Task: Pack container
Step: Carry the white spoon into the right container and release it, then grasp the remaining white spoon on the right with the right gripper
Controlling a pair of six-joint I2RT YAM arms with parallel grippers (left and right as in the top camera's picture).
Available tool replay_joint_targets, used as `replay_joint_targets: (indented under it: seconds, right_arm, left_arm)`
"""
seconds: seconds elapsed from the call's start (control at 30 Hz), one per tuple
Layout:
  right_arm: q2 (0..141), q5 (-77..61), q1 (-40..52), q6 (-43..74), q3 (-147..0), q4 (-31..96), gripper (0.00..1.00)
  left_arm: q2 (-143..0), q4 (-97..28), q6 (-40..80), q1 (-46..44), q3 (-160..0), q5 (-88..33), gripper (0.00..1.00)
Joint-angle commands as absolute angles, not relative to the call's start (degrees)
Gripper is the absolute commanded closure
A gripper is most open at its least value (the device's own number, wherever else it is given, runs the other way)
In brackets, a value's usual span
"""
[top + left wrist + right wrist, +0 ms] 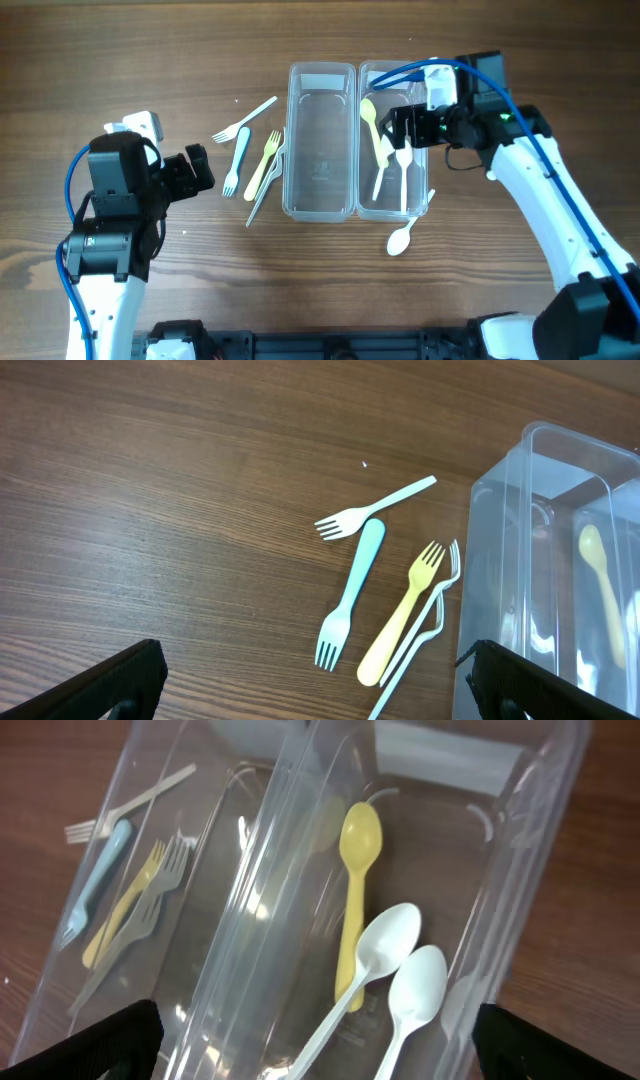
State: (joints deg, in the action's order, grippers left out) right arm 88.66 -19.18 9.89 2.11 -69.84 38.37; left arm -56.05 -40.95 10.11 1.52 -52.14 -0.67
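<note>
- Containers (pixel 320 130) stood side by side, centre of table (pixel 120 60); right one held three spoons (pixel 355 890).
- Forks (pixel 350 595) lay left of them.
- Left claw (pixel 320 685) and right claw (pixel 320 1045) gaped wide, empty.

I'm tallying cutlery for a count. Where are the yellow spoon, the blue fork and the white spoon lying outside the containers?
yellow spoon (pixel 360 832): right wrist view, on its bowl.
blue fork (pixel 361 565): left wrist view, on the middle of its handle.
white spoon (pixel 399 241): overhead view, on its bowl.
</note>
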Motion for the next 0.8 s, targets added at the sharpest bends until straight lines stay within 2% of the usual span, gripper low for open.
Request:
replay_joint_targets:
  seconds: [0.0,0.13,0.2,0.23,0.3,0.4,0.6,0.77]
  right_arm:
    - [86.35,-18.2,6.7,8.49,-71.68,35.97,0.0]
    - [86.37,-18.13,2.33,16.21,-71.68,34.13,0.0]
    - [86.37,-14.35,0.23,18.0,-71.68,34.63,0.22]
    - [86.37,-11.79,-0.36,19.94,-71.68,35.31,0.24]
    - [86.37,4.54,-2.24,33.98,-71.68,41.95,0.18]
    - [86.72,15.03,-3.55,42.46,-71.68,48.95,0.18]
    - [91.11,17.17,-7.07,41.98,-71.66,48.42,0.19]
    - [97.47,15.38,-12.45,40.45,-71.66,45.89,0.28]
  left_arm:
    - [-56.05,-40.82,9.39,1.78,-53.36,-0.12,0.0]
    - [-56.05,-40.82,9.39,1.78,-53.36,-0.12,0.0]
    - [-56.05,-40.8,9.39,1.78,-53.36,-0.12,0.0]
    - [-56.05,-40.82,9.39,1.78,-53.36,-0.12,0.0]
    - [-56.05,-40.82,9.39,1.78,-53.36,-0.12,0.0]
    - [-56.05,-40.82,9.39,1.78,-53.36,-0.12,0.0]
    - [-56.05,-40.82,9.39,1.78,-53.36,-0.12,0.0]
    - [-56.05,-40.82,9.39,1.78,-53.36,-0.12,0.0]
